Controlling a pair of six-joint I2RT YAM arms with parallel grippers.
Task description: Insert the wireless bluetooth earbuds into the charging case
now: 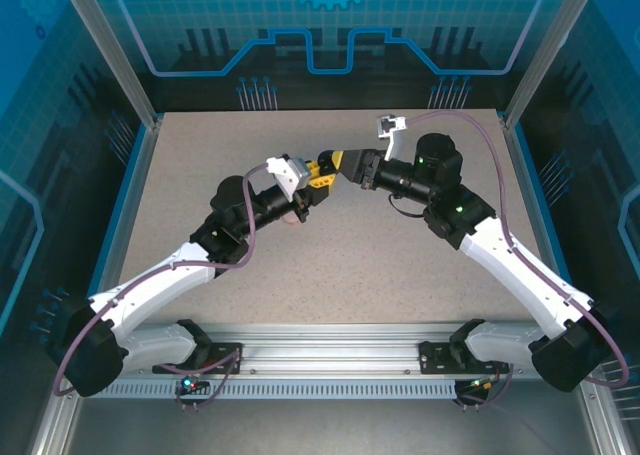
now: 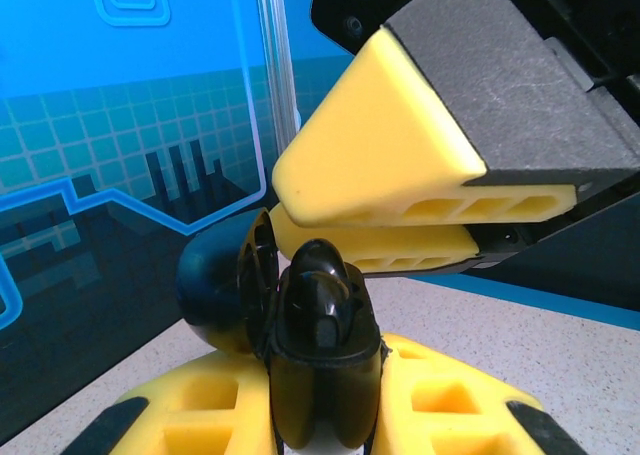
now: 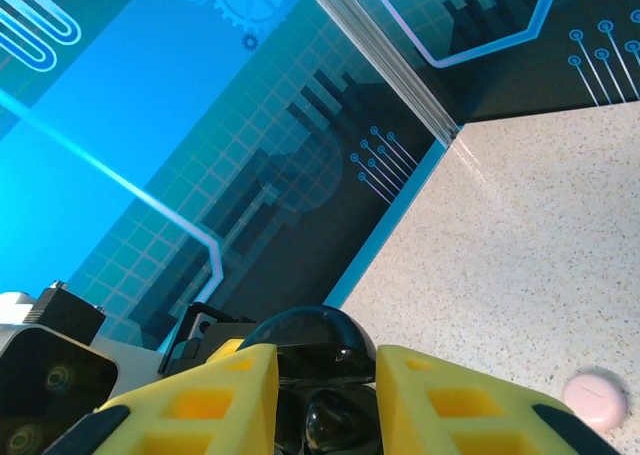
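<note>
A black charging case (image 2: 322, 390) stands upright between the yellow fingers of my left gripper (image 2: 325, 405), which is shut on it. Its lid (image 2: 215, 285) hangs open to the left. A glossy black earbud (image 2: 318, 295) sits in the top of the case. My right gripper (image 3: 328, 375) hovers just above it, jaws apart, and its yellow fingers (image 2: 400, 165) show close over the earbud. Between those fingers I see the case lid (image 3: 300, 333) and the earbud (image 3: 335, 422). The two grippers meet at the table's middle, left gripper (image 1: 316, 179) and right gripper (image 1: 336, 165).
A pale pink round object (image 3: 595, 400) lies on the speckled table, also visible under the left arm (image 1: 293, 218). Blue panel walls and aluminium posts (image 1: 148, 115) ring the table. Open tabletop (image 1: 400, 265) lies in front of the grippers.
</note>
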